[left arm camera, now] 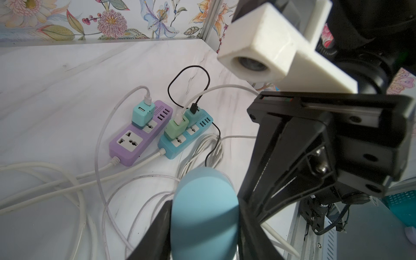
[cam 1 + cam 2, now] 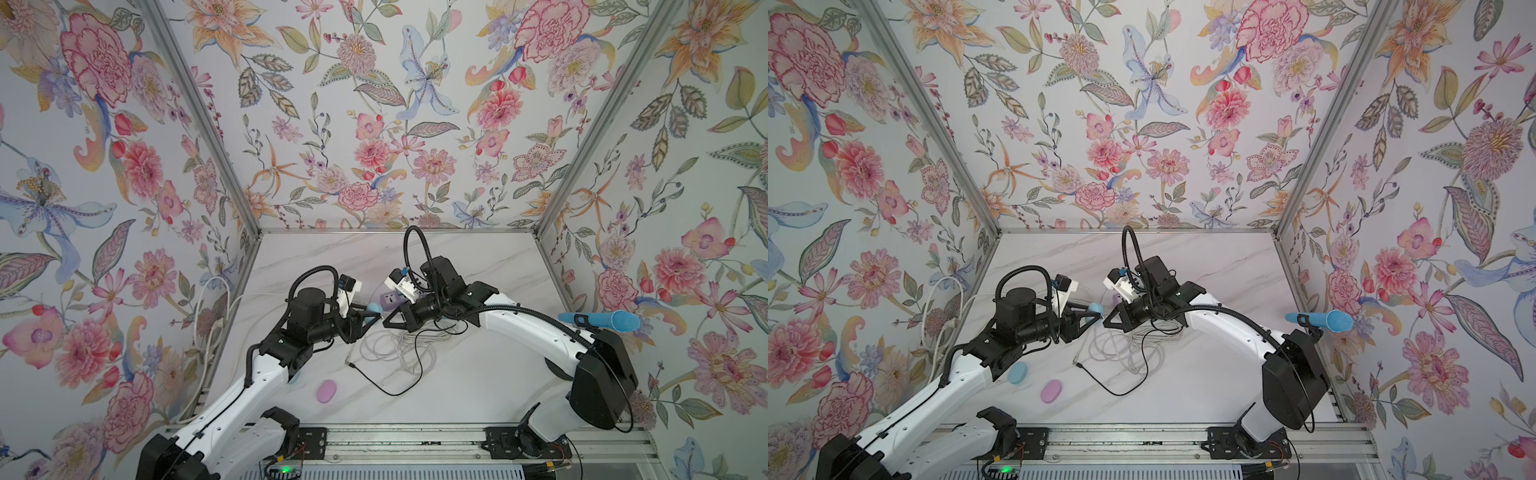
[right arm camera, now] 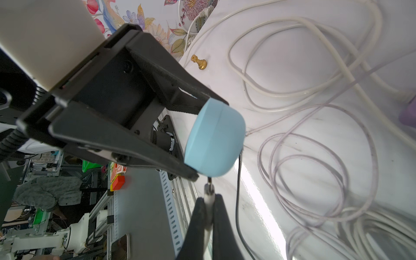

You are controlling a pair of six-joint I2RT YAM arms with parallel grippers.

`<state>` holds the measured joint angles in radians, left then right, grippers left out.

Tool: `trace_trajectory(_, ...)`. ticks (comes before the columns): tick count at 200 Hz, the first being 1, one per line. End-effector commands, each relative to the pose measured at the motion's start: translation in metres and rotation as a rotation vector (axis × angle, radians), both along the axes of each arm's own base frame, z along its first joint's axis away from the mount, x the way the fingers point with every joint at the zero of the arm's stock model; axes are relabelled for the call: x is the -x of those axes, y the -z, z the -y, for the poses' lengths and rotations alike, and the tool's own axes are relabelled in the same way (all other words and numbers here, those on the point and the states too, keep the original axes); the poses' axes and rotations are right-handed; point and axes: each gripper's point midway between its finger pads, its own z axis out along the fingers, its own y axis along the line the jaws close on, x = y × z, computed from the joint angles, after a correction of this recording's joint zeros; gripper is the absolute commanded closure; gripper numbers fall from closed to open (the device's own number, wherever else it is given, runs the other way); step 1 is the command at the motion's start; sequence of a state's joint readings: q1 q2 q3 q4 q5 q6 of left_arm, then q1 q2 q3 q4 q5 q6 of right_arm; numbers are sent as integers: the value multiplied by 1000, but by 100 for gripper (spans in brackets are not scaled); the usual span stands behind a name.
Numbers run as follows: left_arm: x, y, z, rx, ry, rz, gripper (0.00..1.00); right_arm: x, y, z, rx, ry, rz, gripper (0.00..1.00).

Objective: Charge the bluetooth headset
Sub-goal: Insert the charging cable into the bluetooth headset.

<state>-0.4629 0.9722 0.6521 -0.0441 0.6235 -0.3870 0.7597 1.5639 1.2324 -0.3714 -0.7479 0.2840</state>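
Observation:
The bluetooth headset is a light blue oval case (image 1: 203, 207), and my left gripper (image 1: 203, 216) is shut on it, one finger on each side. In both top views the case (image 2: 374, 308) (image 2: 1096, 308) hangs above the table's middle at the left gripper's (image 2: 371, 313) tip. My right gripper (image 3: 208, 202) is shut on a white charging plug (image 3: 209, 189). Its metal tip stands right at the lower edge of the case (image 3: 215, 138). In a top view the right gripper (image 2: 385, 322) meets the left one tip to tip.
A purple power strip (image 1: 135, 139) and a teal one (image 1: 186, 138) lie behind, with chargers plugged in. White cable coils (image 2: 399, 353) and a black cable (image 2: 374, 380) lie under the grippers. Nearer the front lie a pink case (image 2: 327, 390) and a blue one (image 2: 1017, 372). At the right is a blue microphone (image 2: 602, 321).

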Motion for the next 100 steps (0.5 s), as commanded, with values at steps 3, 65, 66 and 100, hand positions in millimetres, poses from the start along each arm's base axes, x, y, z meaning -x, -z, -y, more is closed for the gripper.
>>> trace_trajectory(3, 2, -7, -3, -46, 21, 63, 100, -6, -10, -5, -23, 1, 15, 100)
trace_trajectory(65, 1, -22, -8, -113, 30, 180, 100, 0, -16, -12, -56, -39, -37, 100)
trace_trajectory(66, 1, -22, -8, -114, 28, 181, 100, 1, -16, -12, -56, -40, -37, 100)
trace_trajectory(100, -2, -30, -6, -113, 35, 212, 100, 1, -19, -13, -59, -43, -46, 100)
